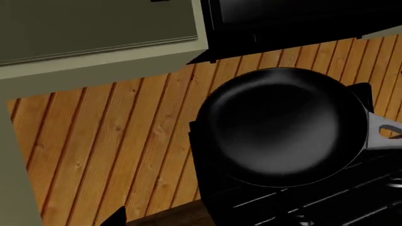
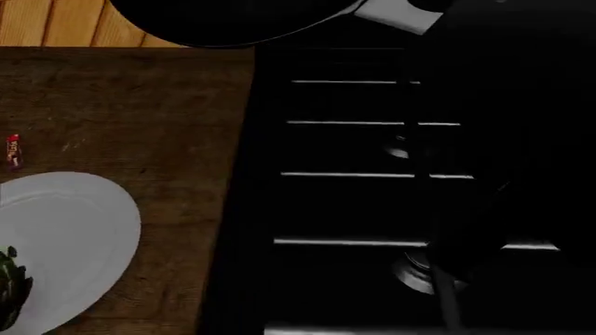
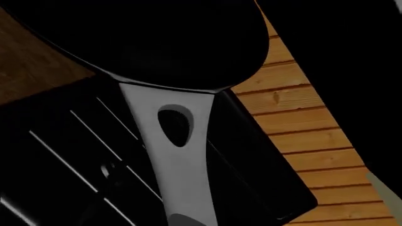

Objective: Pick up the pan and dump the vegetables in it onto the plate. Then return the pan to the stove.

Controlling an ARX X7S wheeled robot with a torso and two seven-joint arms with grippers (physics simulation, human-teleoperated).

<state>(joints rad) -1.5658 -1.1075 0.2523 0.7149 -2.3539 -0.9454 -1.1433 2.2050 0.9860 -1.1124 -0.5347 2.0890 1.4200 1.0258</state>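
Observation:
The black pan is empty and tipped steeply over the stove's back left corner. It also shows at the top of the head view. Its light-grey handle runs straight into my right gripper, which is shut on it. I cannot tell whether the pan touches the grates. The white plate lies on the counter left of the stove. The green artichoke sits on it at the view's left edge. My left gripper is in front of the pan and empty. Only one dark fingertip shows, far off centre.
A dark wooden counter is left of the stove, with a small red item near the plate. A wooden plank wall is behind. A pale cabinet and a black appliance hang above.

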